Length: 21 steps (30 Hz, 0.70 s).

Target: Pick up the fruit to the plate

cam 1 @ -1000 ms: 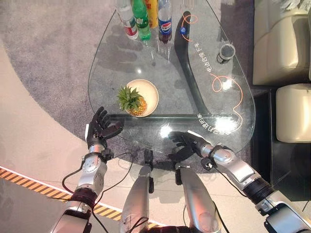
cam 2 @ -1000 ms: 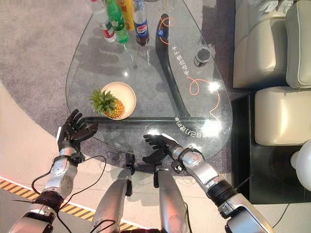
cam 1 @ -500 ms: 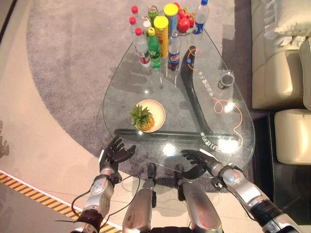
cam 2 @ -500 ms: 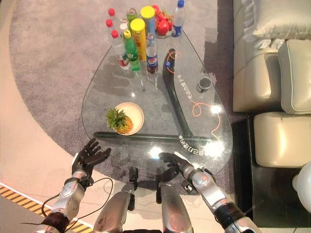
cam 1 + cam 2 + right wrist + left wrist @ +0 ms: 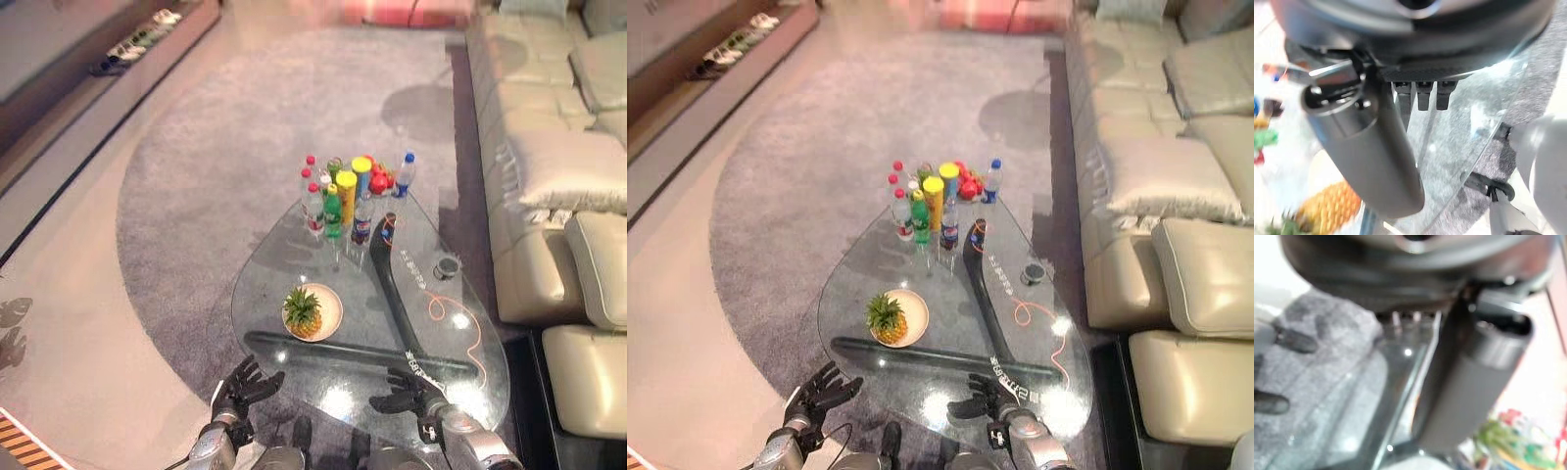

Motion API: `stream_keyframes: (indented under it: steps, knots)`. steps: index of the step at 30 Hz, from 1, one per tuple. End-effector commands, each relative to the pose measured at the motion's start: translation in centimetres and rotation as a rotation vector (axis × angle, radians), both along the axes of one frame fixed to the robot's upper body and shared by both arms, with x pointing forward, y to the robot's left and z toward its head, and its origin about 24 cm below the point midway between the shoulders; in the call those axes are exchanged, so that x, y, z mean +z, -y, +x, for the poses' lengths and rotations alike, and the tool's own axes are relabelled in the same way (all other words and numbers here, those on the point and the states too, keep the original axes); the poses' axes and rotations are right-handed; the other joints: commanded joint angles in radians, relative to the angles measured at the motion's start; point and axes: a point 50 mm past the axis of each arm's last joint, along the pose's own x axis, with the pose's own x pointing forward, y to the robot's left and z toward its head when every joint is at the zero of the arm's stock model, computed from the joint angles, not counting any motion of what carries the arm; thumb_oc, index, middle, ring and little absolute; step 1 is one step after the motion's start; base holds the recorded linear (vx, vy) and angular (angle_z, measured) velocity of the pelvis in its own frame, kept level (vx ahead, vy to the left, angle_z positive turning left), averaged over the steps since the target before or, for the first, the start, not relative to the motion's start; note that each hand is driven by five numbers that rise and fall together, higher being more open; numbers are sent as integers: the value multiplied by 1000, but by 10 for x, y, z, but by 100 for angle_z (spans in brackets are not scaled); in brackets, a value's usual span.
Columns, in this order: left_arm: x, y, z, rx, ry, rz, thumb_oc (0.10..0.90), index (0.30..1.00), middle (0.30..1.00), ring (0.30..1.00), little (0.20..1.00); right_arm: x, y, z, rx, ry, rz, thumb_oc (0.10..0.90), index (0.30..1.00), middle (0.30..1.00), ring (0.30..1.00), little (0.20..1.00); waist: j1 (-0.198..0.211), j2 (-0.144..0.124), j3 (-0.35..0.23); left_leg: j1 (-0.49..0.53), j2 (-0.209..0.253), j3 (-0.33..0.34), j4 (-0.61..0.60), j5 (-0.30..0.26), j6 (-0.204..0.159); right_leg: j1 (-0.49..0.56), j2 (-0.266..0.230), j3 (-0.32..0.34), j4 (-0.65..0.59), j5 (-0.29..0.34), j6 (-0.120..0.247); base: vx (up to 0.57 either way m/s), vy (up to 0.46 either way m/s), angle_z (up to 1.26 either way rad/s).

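The small yellow pineapple with its green crown (image 5: 304, 313) already lay on the round cream plate (image 5: 331, 305) on the teardrop-shaped glass table (image 5: 460, 377). The dark left hand (image 5: 241, 384) and dark right hand (image 5: 409, 394) hovered at the near edge, fingers spread, holding nothing. The placing looked done; any next move seemed only to call for drawing back.

pineapple (image 5: 303, 311): 1 | plate (image 5: 328, 301): 1 | glass table (image 5: 451, 364): 1 | sofa (image 5: 549, 147): 1

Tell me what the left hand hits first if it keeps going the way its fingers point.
Probably the near edge of the glass table; the left hand points up and rightward. Beyond lies the plate with the pineapple, though depth is unclear.
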Motion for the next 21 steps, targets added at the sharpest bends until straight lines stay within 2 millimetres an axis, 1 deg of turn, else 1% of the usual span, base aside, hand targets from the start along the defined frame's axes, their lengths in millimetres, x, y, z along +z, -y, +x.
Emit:
stream_keyframes:
  steps: [1,2,4,7,10,12,15,21]
  knots:
    - [-5,-12,-4,-24,-65,74,800,900,900,900,900,-9,4,-9,-185,-22,68,800,900,900,900,900,13,-38,-35,22,-48,8,37,-78,6,16,-50,33,4,14,68,57,7,2]
    - [-7,-12,-6,-23,-82,76,800,900,900,900,900,-12,6,-13,-217,-42,73,800,900,900,900,900,13,-37,-37,25,-48,10,37,-79,6,19,-50,33,2,14,68,61,7,0]
    - [-15,-15,-20,-15,-154,82,800,900,900,900,900,-26,14,-33,-361,-127,94,800,900,900,900,900,13,-33,-49,36,-47,20,35,-85,9,29,-52,32,-8,18,70,69,14,0]
    - [-21,-14,-32,-21,-212,84,800,900,900,900,900,-37,18,-57,-562,-228,139,800,900,900,900,900,10,-25,-58,51,-44,32,30,-91,11,39,-54,36,-18,22,71,70,20,-1]
    - [-27,-11,-44,-25,-263,66,800,900,900,900,900,-43,25,-77,-639,-279,103,800,900,900,900,900,9,-16,-69,62,-42,38,19,-92,13,43,-55,40,-25,25,74,60,23,-5]
    - [-29,-9,-49,-37,-287,60,800,900,900,900,900,-45,26,-83,-686,-297,94,800,900,900,900,900,8,-13,-76,65,-41,40,14,-93,14,43,-56,41,-26,25,75,47,8,-8]
    - [-31,-8,-52,-45,-305,52,800,900,900,900,900,-46,29,-89,-710,-302,74,800,900,900,900,900,6,-12,-86,70,-40,42,8,-96,14,44,-57,44,-29,25,77,37,7,-6]
    - [-31,-6,-52,-67,-313,59,800,900,900,900,900,-46,31,-91,-697,-307,47,800,900,900,900,900,4,-13,-99,72,-37,48,5,-99,15,43,-60,44,-29,24,77,19,3,-7]
